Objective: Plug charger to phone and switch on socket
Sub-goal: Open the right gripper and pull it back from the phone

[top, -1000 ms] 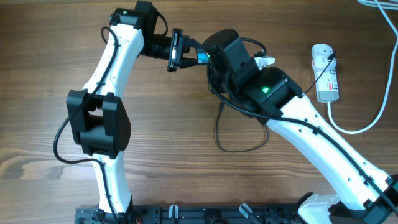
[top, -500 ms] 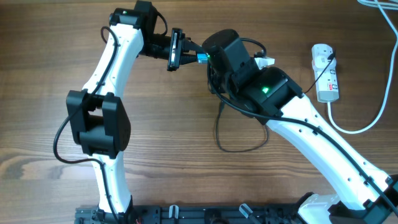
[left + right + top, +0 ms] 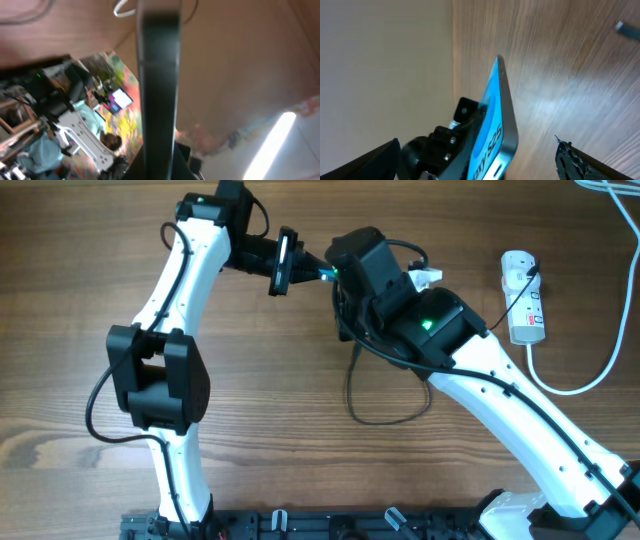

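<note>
The small rectangular smartphone with a bright teal-blue lit screen (image 3: 492,115) is off the brown wooden table (image 3: 260,400), held on edge near the far side between the two arms. The left gripper (image 3: 305,268), black on a white arm, has its jaws closed on the phone. In the right wrist view its black clamp grips the lower end, and the screen slants upward with part of the dark "Galaxy" lettering readable along it. In the left wrist view the phone is seen edge-on as a dark vertical bar rising from between the fingers.

The right gripper (image 3: 476,145) faces the phone with its jaws wide apart. One dark finger (image 3: 375,160) shows at the lower left of its own view and the other at the lower right, neither touching the phone, and nothing is held. From overhead the right wrist covers this gripper, and only a sliver of teal shows between the two arms.

The thin black charger cable (image 3: 349,392) lies in a loose loop on the table below the right wrist and runs up under it. Its plug tip is hidden, so whether it sits in the phone cannot be told.

The short white power strip with small red marks (image 3: 524,300) lies well apart near the right edge – untouched by either arm – and its white lead (image 3: 560,387) curves away across the table.
</note>
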You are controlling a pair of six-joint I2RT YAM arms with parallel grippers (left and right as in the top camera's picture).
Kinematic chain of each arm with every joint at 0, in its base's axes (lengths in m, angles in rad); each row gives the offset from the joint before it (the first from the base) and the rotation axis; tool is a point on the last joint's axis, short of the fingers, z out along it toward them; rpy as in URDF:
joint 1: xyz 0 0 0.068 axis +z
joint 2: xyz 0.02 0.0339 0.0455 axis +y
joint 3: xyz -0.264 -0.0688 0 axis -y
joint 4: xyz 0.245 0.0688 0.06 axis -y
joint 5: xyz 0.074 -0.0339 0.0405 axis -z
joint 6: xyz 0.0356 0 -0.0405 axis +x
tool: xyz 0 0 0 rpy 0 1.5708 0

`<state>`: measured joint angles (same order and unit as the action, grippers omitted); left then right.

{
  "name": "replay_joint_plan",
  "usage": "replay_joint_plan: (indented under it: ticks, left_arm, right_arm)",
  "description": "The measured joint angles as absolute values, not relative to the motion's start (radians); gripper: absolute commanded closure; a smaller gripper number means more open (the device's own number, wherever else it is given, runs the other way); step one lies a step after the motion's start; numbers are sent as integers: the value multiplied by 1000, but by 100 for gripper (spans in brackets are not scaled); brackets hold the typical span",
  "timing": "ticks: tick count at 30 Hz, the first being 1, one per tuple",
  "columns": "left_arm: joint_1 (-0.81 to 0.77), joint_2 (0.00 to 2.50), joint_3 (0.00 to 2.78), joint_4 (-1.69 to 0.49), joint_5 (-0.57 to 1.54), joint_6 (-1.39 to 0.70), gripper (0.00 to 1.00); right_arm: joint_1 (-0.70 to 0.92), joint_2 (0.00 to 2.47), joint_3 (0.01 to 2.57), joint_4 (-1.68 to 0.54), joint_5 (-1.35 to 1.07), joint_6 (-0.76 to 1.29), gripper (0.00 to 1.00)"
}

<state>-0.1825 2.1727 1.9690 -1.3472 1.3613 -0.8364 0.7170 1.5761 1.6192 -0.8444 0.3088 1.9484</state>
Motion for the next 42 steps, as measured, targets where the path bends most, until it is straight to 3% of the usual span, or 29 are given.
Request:
replay_joint_plan:
  ticks: [6, 11, 15, 28, 33, 42]
  left_arm:
    - [-120, 2173, 1969, -1342, 1199, -745, 96]
    - [-78, 2173, 1969, -1370, 1054, -530, 96]
    - [-77, 2173, 1969, -1384, 977, -450, 96]
    - [-77, 2173, 1969, -1420, 925, -289, 96]
    - [-77, 2168, 1969, -1424, 1019, -192, 96]
    - [-77, 2033, 1969, -1342, 991, -131, 96]
  right_arm:
    - [688, 1576, 1620, -997, 312, 1694, 0]
    - [680, 1576, 1620, -1072, 292, 1231, 0]
    - [680, 1576, 1601, -1095, 218, 989, 0]
    - [680, 1576, 1494, -1085, 164, 891, 0]
    - [680, 1576, 1494, -1093, 164, 881, 0]
    - [680, 1576, 1492, -1089, 169, 857, 0]
